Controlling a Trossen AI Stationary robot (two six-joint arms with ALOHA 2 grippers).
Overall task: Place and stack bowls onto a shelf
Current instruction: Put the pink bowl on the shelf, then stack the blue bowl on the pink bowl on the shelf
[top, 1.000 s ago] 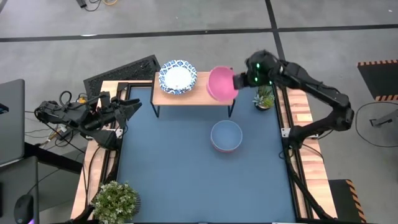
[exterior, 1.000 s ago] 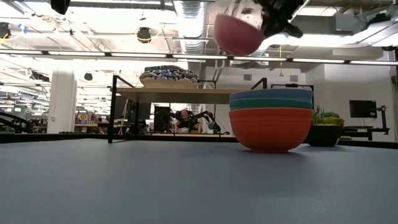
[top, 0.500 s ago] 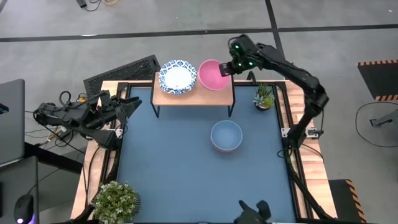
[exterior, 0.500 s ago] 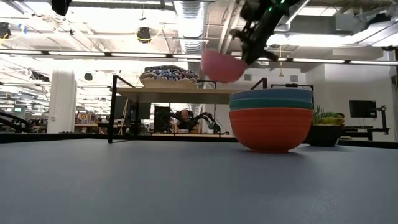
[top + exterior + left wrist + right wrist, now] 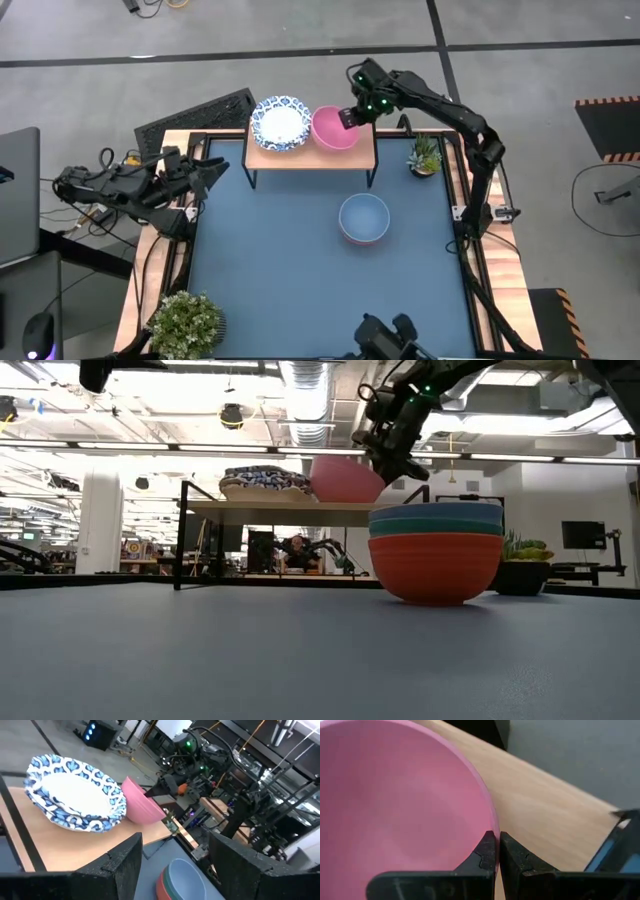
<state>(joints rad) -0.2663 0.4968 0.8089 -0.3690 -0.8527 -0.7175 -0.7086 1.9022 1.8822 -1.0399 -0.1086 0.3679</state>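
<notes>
Right gripper (image 5: pixel 347 118) pinching round pink bowl's (image 5: pixel 333 128) rim, apparently seating it on wooden-topped shelf's (image 5: pixel 305 154) right end beside patterned bowls (image 5: pixel 281 122); stacking room.

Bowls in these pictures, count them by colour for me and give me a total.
Blue-patterned white bowls: 2, nested on the shelf
Pink bowl: 1, on the shelf in the right gripper
Lavender-blue bowl: 1
Green bowl: 1
Red bowl: 1
Total: 6
</notes>
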